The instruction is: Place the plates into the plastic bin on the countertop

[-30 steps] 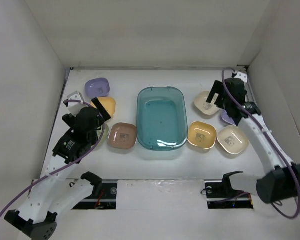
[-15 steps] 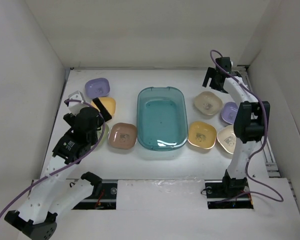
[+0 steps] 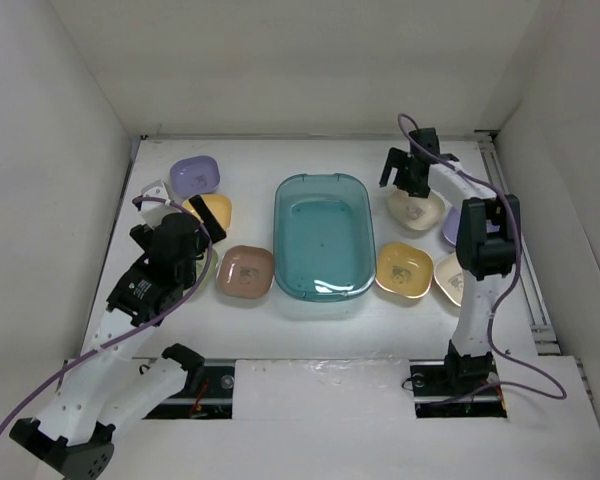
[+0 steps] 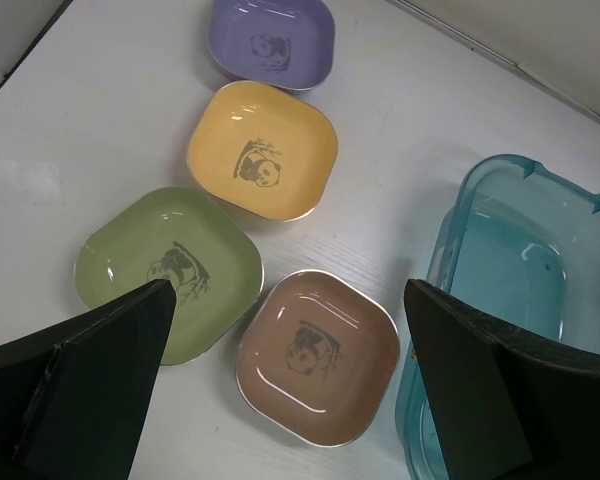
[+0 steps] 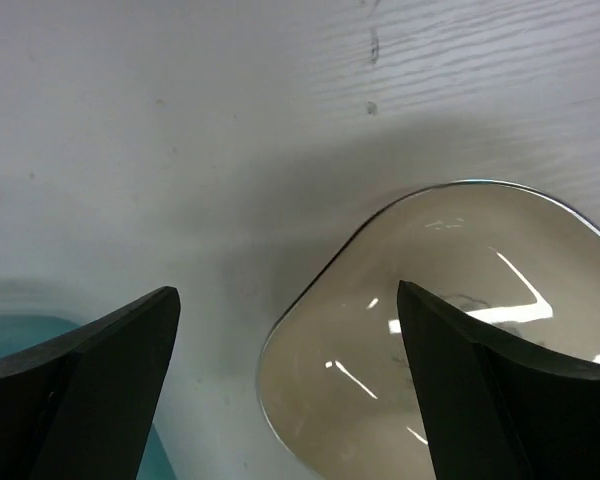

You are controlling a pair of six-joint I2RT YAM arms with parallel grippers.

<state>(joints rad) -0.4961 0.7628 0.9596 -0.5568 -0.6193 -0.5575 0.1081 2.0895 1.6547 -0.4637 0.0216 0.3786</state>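
The teal plastic bin (image 3: pixel 320 235) stands mid-countertop with no plate in it. Left of it lie a purple plate (image 3: pixel 194 175), a yellow plate (image 3: pixel 216 208) and a brown plate (image 3: pixel 245 270). In the left wrist view a green plate (image 4: pixel 165 265) lies beside the brown plate (image 4: pixel 318 355). My left gripper (image 3: pixel 202 235) hovers open above these plates (image 4: pixel 290 300). Right of the bin are a cream plate (image 3: pixel 415 210), an orange-yellow plate (image 3: pixel 404 270), and a purple plate (image 3: pixel 458 228) and a cream plate (image 3: pixel 446 280), both half hidden by the arm. My right gripper (image 3: pixel 405 175) is open, low over the far cream plate's (image 5: pixel 450 340) left rim.
White walls close in the countertop (image 3: pixel 310 310) on the left, back and right. The right arm's links (image 3: pixel 480 240) reach up over the right-hand plates. A corner of the bin (image 5: pixel 10 335) shows at the lower left of the right wrist view.
The right arm has swung from the right wall to the back and then leftward, bringing its gripper over the far cream plate. The left arm has stayed put.
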